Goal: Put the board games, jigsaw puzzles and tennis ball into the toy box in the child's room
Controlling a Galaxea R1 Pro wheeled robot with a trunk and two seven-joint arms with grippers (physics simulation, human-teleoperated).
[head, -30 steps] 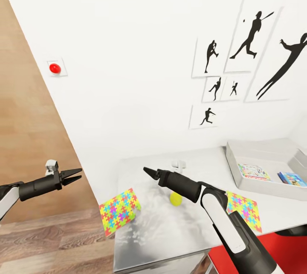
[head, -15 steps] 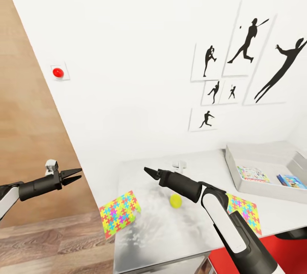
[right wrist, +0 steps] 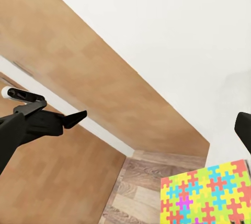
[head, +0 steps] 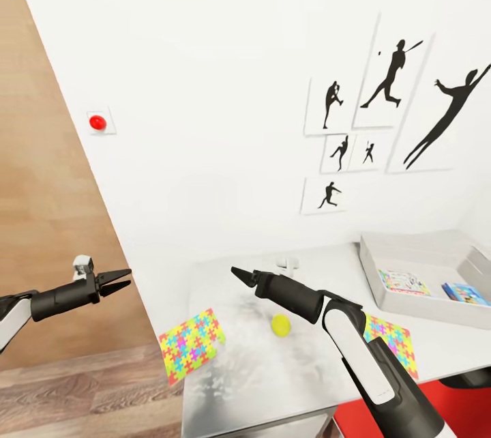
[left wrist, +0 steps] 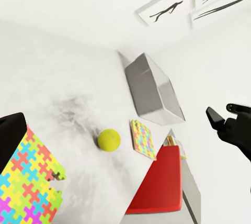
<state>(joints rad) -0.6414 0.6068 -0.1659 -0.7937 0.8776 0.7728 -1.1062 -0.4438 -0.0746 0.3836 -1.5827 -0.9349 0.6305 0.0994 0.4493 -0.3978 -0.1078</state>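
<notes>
Head view: my left gripper (head: 123, 279) is slightly open, empty, off the table (head: 307, 383). My right gripper (head: 236, 275) looks open, empty, above tennis ball (head: 280, 324) btwn two jigsaw puzzles (head: 191, 344); toy box (head: 409, 257) holds 2 board games (head: 404, 282).

Both arms held out level, left tool (head: 121, 279) with fingers slightly parted and holding nothing, right tool (head: 236, 273) with tips apart, also bare.

Yellow-green tennis ball (head: 280, 324), multicoloured puzzle (head: 191, 346)
</notes>
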